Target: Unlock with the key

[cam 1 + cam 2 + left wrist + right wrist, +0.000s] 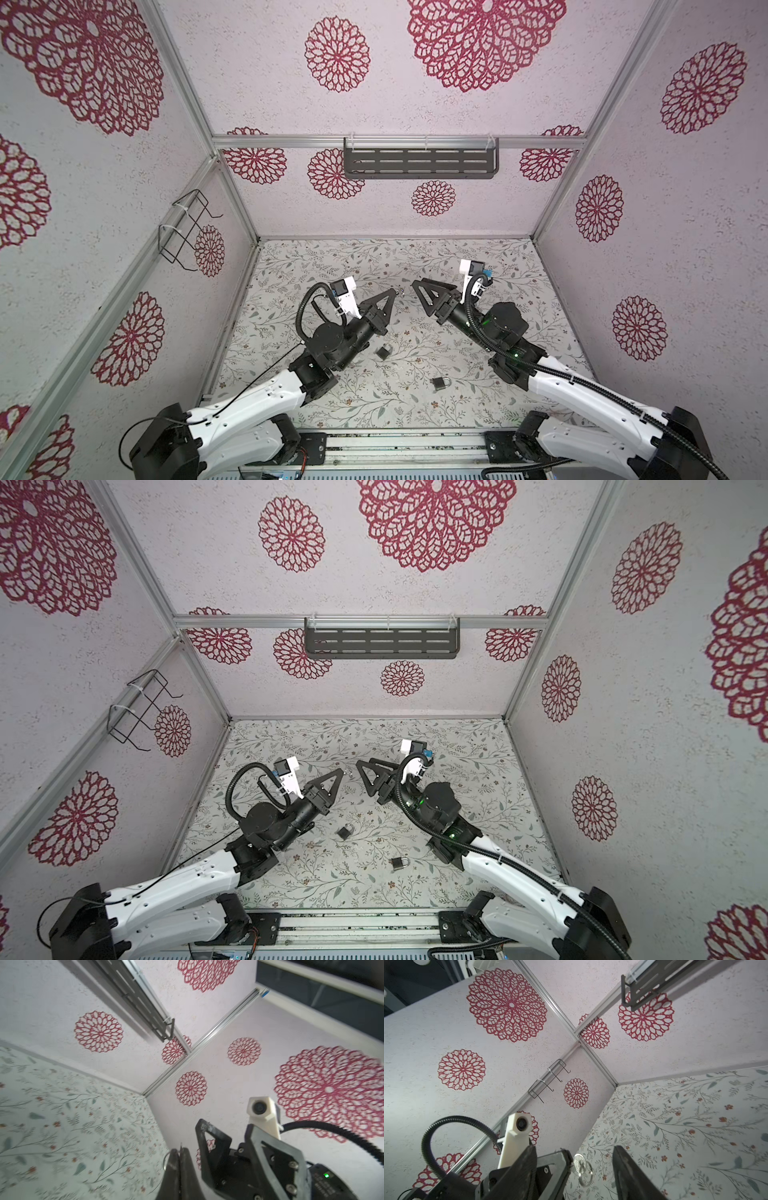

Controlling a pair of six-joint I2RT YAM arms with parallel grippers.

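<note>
My left gripper (392,293) is shut on the small silver key (579,1162), held above the middle of the table. The key's round head and its ring (585,1175) stick out past the fingertips. In the left wrist view the key's thin edge (181,1147) shows between the closed jaws. My right gripper (420,296) faces the left one and stands open. Its fingers (620,1157) are a short way from the key head and do not touch it. Two padlocks lie on the table below, one (383,352) near the left arm and one (440,383) nearer the front.
A dark slotted shelf (419,163) hangs on the back wall. A black wire rack (185,230) hangs on the left wall. The floral table (332,266) is enclosed by walls on three sides.
</note>
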